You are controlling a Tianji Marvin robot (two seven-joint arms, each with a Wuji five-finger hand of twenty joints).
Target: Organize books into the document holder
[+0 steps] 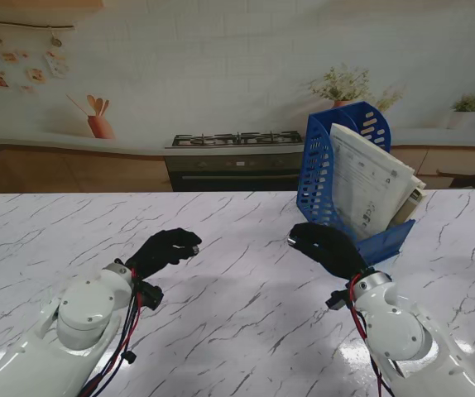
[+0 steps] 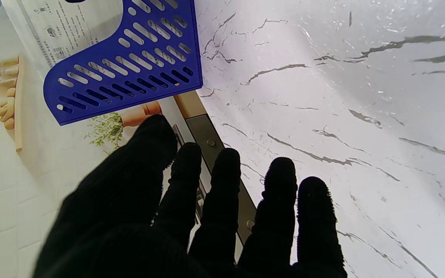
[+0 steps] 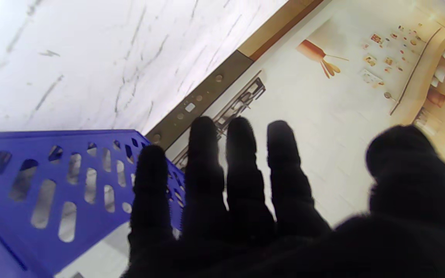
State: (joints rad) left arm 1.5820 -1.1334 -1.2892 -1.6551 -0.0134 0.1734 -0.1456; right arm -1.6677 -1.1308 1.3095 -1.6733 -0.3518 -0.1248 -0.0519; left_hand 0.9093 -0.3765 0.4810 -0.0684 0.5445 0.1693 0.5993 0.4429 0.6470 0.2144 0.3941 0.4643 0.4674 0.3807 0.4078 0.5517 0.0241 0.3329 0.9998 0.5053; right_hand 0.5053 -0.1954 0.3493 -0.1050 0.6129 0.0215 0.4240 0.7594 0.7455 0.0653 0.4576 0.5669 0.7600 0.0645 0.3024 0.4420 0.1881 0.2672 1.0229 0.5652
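From the stand, a blue perforated holder (image 1: pixel 324 178) stands upright on the white marbled tabletop (image 1: pixel 221 248), on the right side and far from me. Books (image 1: pixel 370 182) lean tilted inside it: the front one shows a white printed cover, and darker spines show at its right edge. The right hand (image 1: pixel 327 246), black-gloved, hovers just beside the holder's near left corner, fingers loosely curled and holding nothing. The left hand (image 1: pixel 165 248) hangs over bare tabletop well apart from the holder, also lightly curled and empty.

The left wrist view shows the left hand (image 2: pixel 191 208) with its fingers (image 2: pixel 280 181) spread apart and nothing between them. The holder's (image 2: pixel 129 69) slotted blue side wall appears beyond, with a printed white page of a book (image 2: pixel 72 27) behind it.

The right wrist view shows the right hand (image 3: pixel 269 216) with extended fingers (image 3: pixel 203 154) and the thumb held apart, gripping nothing. The holder's (image 3: pixel 52 185) slotted wall is just beside the little finger; whether they touch I cannot tell.
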